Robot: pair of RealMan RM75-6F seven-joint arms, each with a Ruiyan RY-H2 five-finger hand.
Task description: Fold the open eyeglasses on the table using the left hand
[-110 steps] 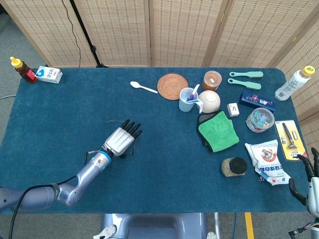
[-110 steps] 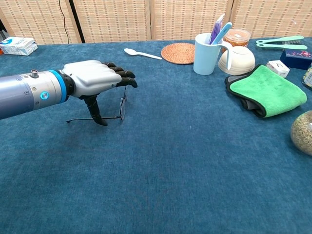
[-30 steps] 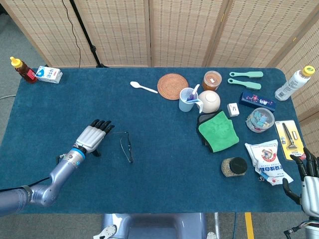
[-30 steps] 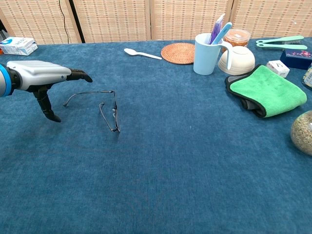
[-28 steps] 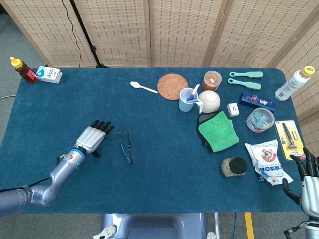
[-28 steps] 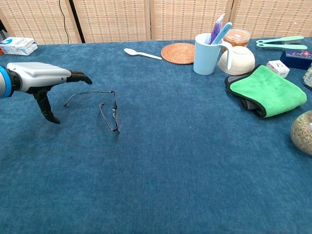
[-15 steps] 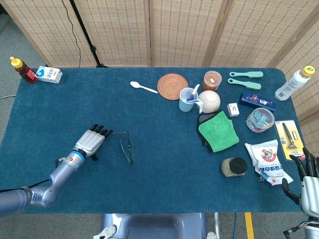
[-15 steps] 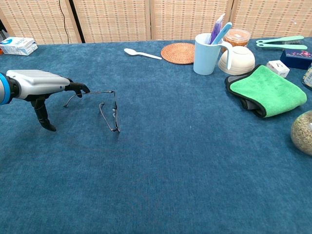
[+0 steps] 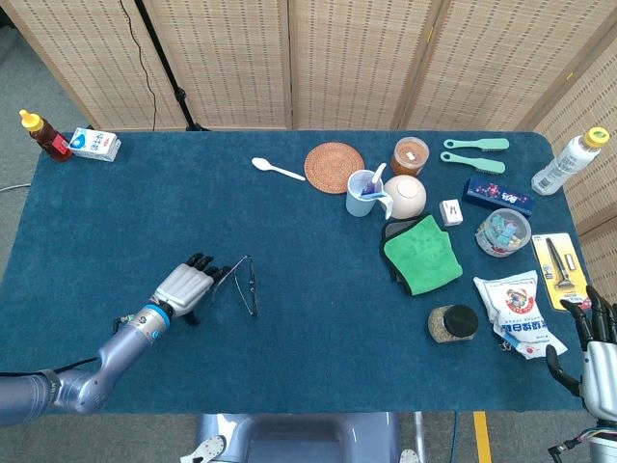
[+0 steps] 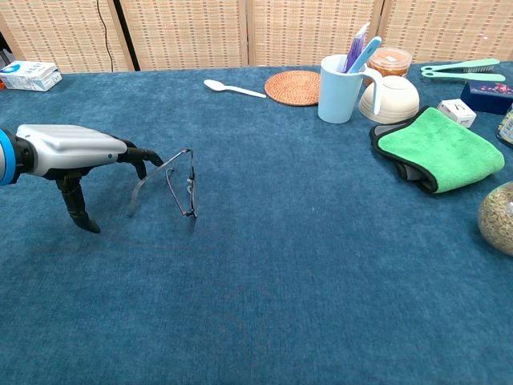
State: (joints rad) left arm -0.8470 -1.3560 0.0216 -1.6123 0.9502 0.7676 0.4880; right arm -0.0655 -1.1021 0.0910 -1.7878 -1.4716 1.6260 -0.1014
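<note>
The thin black wire eyeglasses (image 9: 247, 284) (image 10: 181, 185) stand on the blue table left of centre. One temple lies folded along the lens front. The other temple juts out at a slant toward my left hand (image 9: 182, 287) (image 10: 70, 152). That hand lies flat just left of the glasses, fingers stretched out, and its fingertips (image 10: 152, 156) touch the slanted temple. Its thumb points down at the cloth. It holds nothing. My right hand (image 9: 596, 351) shows only in the head view at the bottom right corner, off the table, fingers spread and empty.
A white spoon (image 9: 277, 169), a woven coaster (image 9: 334, 166), a blue cup (image 10: 339, 78) and a white bowl (image 10: 389, 99) stand at the back. A green cloth (image 10: 435, 147) lies to the right, a milk carton (image 9: 94, 144) at the far left corner.
My left hand has slid closer to the glasses and its fingertips have pushed the outstretched temple, which has swung from pointing left to slanting in toward the lens front. The right hand stays put.
</note>
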